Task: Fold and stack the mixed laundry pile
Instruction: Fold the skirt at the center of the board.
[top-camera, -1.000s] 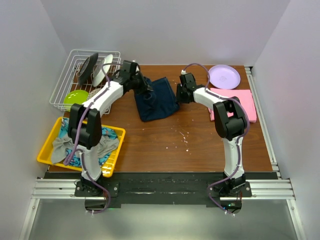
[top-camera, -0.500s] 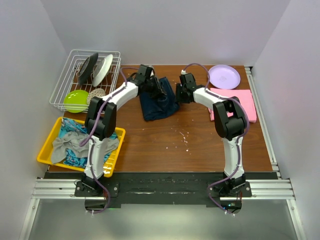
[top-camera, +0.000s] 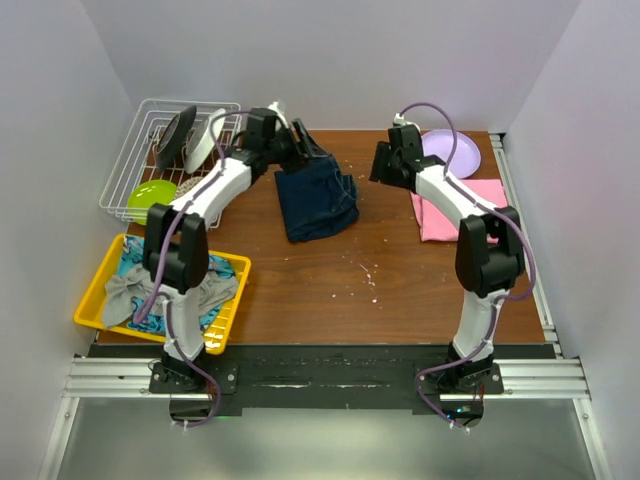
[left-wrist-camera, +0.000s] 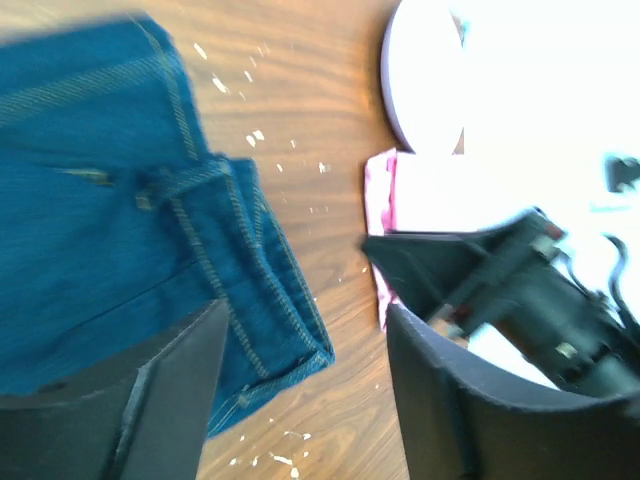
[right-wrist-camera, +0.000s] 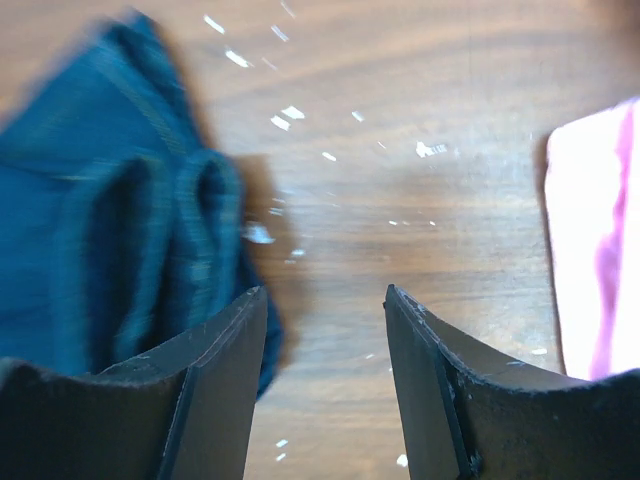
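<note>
The dark blue denim jacket (top-camera: 316, 200) lies folded on the table's back middle, free of both grippers; its stitched hem shows in the left wrist view (left-wrist-camera: 110, 230) and the right wrist view (right-wrist-camera: 100, 220). My left gripper (top-camera: 300, 150) hovers over its back left corner, open, with the denim's edge and bare wood between the fingers (left-wrist-camera: 305, 320). To the jacket's right, my right gripper (top-camera: 383, 165) is open over bare wood (right-wrist-camera: 325, 300). The pink T-shirt (top-camera: 455, 205) lies folded at the right (right-wrist-camera: 595, 240). A grey garment (top-camera: 125, 290) and a blue-turquoise patterned cloth (top-camera: 135, 258) lie in the yellow tray.
The yellow tray (top-camera: 228, 320) sits at the near left. A white wire dish rack (top-camera: 125, 165) with dishes and a green bowl stands at the back left. A purple plate (top-camera: 455, 150) lies at the back right. White crumbs dot the wood.
The left gripper let go of the denim jacket, opened and rose a little. The right gripper opened wider and moved right, away from the jacket.
</note>
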